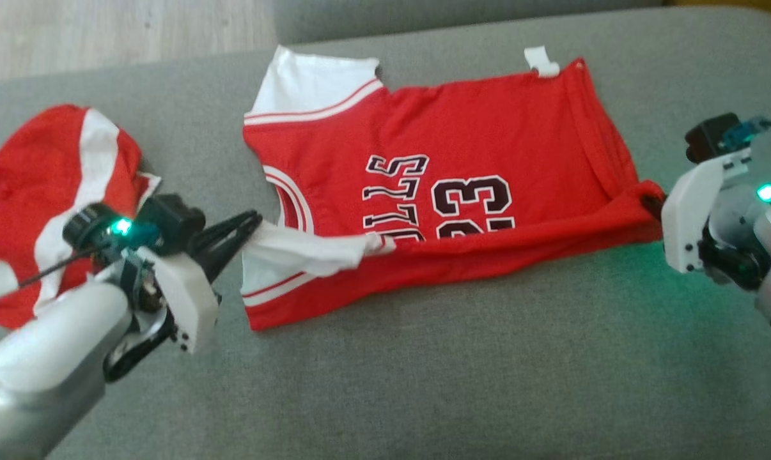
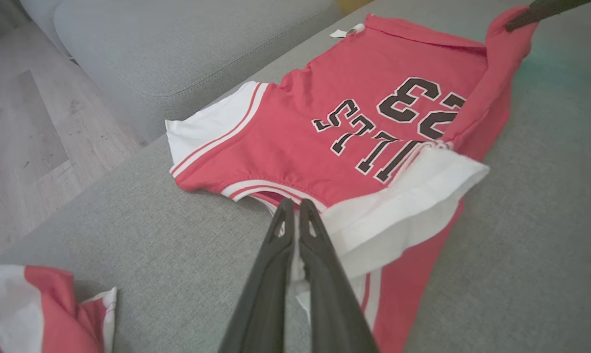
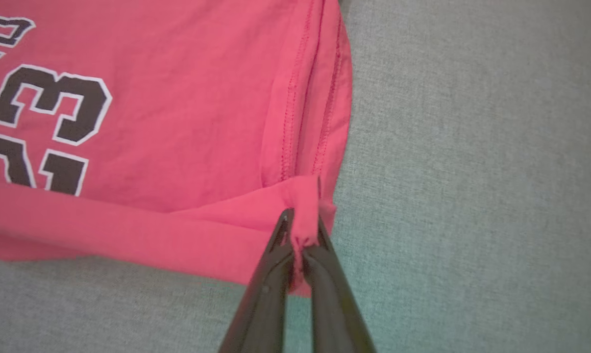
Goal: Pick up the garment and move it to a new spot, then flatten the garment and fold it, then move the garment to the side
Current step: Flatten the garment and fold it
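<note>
Left hand (image 1: 252, 222), right hand (image 3: 303, 221) pinch garment (image 1: 488, 128) at near edge on sofa (image 1: 456, 383).

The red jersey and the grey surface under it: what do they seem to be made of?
Red jersey: likely thin, matte knit cloth; it folds softly and shows stitched hems. Grey surface: apparently woven upholstery fabric, matte, with fine flecked weave.
</note>
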`<state>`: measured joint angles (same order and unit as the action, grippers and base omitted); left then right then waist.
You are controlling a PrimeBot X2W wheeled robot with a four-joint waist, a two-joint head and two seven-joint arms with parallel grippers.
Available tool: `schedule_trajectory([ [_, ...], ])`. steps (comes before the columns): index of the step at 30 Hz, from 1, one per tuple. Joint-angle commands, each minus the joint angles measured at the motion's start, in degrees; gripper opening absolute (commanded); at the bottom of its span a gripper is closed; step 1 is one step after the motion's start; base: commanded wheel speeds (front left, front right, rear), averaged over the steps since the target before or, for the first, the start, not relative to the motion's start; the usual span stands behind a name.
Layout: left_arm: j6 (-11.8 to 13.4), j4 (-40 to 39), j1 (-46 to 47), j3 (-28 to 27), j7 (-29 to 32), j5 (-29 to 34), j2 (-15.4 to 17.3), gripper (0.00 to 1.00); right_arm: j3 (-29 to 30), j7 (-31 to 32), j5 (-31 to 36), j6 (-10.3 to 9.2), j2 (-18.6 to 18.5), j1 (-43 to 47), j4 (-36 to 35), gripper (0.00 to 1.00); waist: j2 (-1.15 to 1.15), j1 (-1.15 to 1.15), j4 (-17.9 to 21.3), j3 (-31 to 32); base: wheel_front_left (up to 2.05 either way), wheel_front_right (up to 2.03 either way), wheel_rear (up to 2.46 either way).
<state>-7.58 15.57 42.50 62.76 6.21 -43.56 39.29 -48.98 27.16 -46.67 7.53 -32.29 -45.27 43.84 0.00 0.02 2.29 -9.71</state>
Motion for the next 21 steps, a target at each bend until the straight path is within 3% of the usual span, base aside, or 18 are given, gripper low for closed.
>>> schedule_trajectory([
  [1,0.1,-0.4,4.1,-2.0,-0.6,0.0,1.8,0.0,0.1,-0.4,0.5,-0.04,-0.2,-1.3,-0.6,0.0,0.0,-0.02,0.3,-1.1,0.0,0.0,0.0],
  [6,0.1,4.5,9.5,2.1,-1.8,-1.3,0.3,0.0,0.4,-1.7,0.5,-0.04,2.1,-3.2,2.0,0.0,0.0,-0.02,0.5,-2.4,0.0,0.0,0.0],
  [7,0.1,5.5,10.5,2.3,-2.4,-1.5,-0.2,0.0,0.6,-2.8,0.7,-0.04,2.3,-3.7,2.3,0.42,0.0,-0.02,0.4,-2.6,0.0,0.0,0.0],
  [8,0.1,6.6,11.5,2.4,-3.4,-1.4,-0.8,0.51,1.1,-4.0,0.9,-0.04,2.6,-4.2,3.1,1.0,0.0,-0.02,0.4,-2.8,0.0,0.0,0.0],
  [9,0.1,8.0,12.3,2.2,-4.7,-1.2,-1.3,1.0,1.4,-5.1,1.2,-0.04,2.9,-4.7,3.8,1.0,0.0,-0.02,0.4,-2.9,0.0,0.0,0.0],
  [14,1.8,13.8,14.2,-0.2,-12.2,-0.8,-4.7,1.0,5.0,-15.1,0.6,-0.04,4.9,-6.4,5.4,1.0,0.0,-0.02,0.1,-2.0,0.0,0.0,0.0],
  [21,8.6,14.5,9.5,-7.6,-20.7,-4.0,-7.9,1.0,7.7,-34.9,4.5,-0.04,5.7,-5.1,3.9,1.0,0.0,-0.02,-0.3,1.9,0.0,0.0,0.0],
])
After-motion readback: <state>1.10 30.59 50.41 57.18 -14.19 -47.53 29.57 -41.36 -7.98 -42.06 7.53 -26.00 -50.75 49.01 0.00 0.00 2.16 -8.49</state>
